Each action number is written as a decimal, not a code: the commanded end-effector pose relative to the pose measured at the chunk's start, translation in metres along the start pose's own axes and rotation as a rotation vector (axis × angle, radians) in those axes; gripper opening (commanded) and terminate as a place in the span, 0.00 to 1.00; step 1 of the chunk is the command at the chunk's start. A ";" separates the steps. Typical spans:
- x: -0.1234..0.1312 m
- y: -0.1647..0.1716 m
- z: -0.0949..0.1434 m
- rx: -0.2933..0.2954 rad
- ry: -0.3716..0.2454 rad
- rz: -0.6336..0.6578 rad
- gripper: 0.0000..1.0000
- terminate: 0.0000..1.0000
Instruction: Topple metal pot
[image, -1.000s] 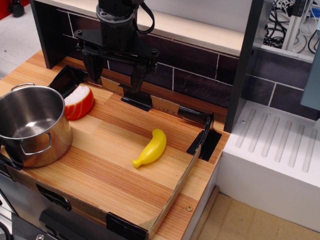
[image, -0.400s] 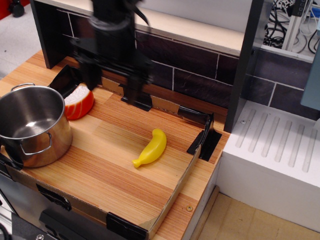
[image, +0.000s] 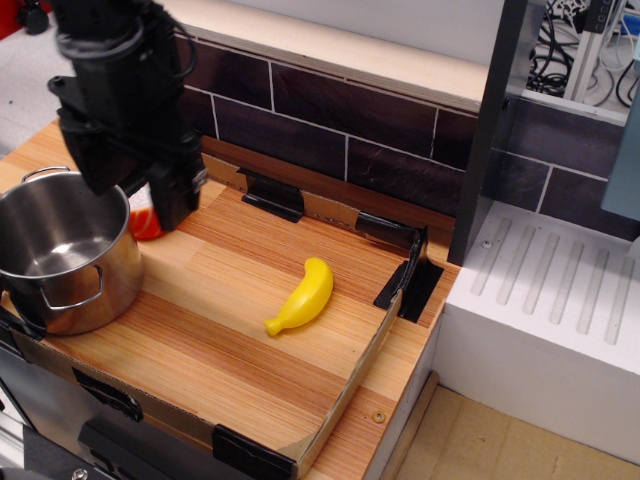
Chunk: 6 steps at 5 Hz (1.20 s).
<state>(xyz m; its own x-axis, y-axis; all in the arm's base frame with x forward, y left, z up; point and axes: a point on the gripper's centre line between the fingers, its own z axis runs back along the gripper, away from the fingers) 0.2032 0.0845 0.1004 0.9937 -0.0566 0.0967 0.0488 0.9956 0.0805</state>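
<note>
I hang over the left rear of the bench (image: 230, 330), and my fingers (image: 176, 200) reach down just right of the metal pot (image: 62, 250), which stands upright at the bench's left edge. Behind my fingers, partly hidden by them, a piece of toy food (image: 145, 222) sits just beside the pot's rear right rim. The banana (image: 301, 296) lies near the middle of the bench, well apart from the pot, to its right. A tiled wall (image: 330, 125) runs along the back, and a grooved drainboard (image: 555, 300) sits off to the right.
</note>
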 end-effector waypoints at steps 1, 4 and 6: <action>-0.021 0.019 -0.008 0.015 0.063 -0.084 1.00 0.00; -0.024 0.012 -0.042 0.098 0.031 -0.115 1.00 0.00; -0.018 0.010 -0.040 0.031 0.041 -0.087 0.00 0.00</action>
<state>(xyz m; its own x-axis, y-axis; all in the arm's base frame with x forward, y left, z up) 0.1823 0.0908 0.0518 0.9907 -0.1341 0.0231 0.1313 0.9866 0.0968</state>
